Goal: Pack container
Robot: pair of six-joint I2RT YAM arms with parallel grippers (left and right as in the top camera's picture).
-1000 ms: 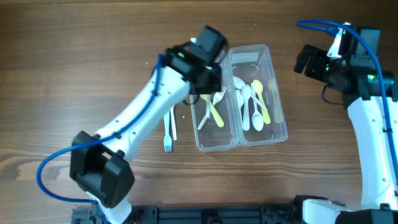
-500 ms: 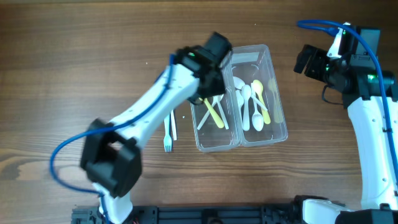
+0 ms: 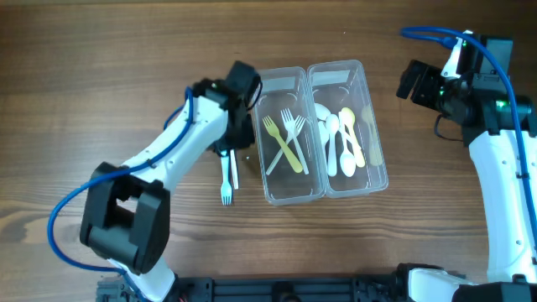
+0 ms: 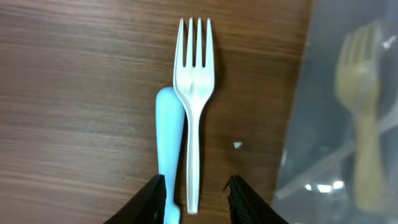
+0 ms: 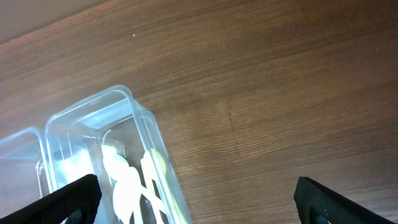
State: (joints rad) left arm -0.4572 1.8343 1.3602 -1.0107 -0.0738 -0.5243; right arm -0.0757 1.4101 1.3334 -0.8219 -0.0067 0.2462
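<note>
Left wrist view: left gripper (image 4: 198, 202) spread, gripping nothing, straddling white fork (image 4: 194, 93) handle. Blue utensil (image 4: 168, 143) touches its left side; container (image 4: 348, 124) just right. Best pinch the fork alone, centred.

The container (image 3: 285, 191) sits mid-table (image 3: 101, 67), forks (image 3: 285, 143) lying crossed in its left tub and spoons (image 3: 340, 143) in its right. On the tabletop just left of it, a loose fork (image 4: 194, 112) lies touching another utensil (image 4: 168, 149), their far ends under the left gripper (image 4: 196, 193).
</note>
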